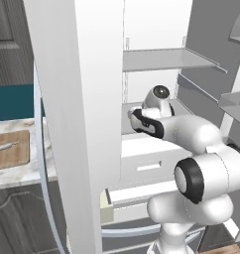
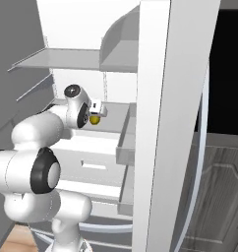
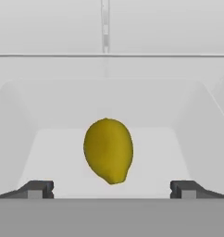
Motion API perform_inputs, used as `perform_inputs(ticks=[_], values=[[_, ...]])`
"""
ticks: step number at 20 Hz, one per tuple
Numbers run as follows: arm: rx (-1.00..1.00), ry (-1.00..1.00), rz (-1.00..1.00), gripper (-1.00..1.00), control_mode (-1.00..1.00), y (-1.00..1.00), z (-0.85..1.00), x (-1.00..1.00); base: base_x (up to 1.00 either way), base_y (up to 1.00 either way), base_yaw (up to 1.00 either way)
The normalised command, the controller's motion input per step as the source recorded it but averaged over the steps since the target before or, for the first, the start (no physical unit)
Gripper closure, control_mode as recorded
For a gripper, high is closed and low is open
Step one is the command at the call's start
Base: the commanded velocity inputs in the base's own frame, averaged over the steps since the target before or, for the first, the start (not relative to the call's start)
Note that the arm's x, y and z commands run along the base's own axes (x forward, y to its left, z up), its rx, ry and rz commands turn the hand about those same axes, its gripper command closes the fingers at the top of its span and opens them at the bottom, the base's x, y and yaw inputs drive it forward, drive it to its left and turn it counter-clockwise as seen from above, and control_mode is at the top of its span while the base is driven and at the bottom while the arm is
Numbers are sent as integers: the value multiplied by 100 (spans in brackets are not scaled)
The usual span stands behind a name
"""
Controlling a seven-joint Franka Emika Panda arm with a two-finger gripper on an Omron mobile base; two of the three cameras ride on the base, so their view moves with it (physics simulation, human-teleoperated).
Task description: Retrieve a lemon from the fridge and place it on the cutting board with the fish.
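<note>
the gripper (image 3: 112, 190) is spread wide, grasping nothing, inside the fridge (image 1: 156, 59). the lemon (image 3: 108, 150) lies on the white shelf at its 12 o'clock, between the fingertips (image 3: 37, 189), untouched.

Arm inside open fridge (image 2: 155, 123), tool (image 2: 97, 114) at lemon (image 2: 94, 119).

Marble-patterned counter (image 1: 23, 171) as the landmark, teal wall (image 1: 13, 101) behind it, dark wood-grain cabinet doors (image 1: 23, 218) stood beneath it.
</note>
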Motion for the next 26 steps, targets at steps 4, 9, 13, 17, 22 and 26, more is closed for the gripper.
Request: perform_inputs(ticks=[4, 9, 13, 17, 22, 26], values=[[0, 3, 0, -100, -100, 1, -16, 19, 0, 0, 0], [0, 0, 0, -100, -100, 1, -15, 18, 0, 0, 0], [0, 1, 0, -100, -100, 0, -19, 9, 0, 0, 0], [0, 1, 0, -100, -100, 0, -18, 10, 0, 0, 0], [0, 1, 0, -100, -100, 0, -14, 20, 0, 0, 0], [0, 1, 0, -100, -100, 0, -12, 18, 0, 0, 0]])
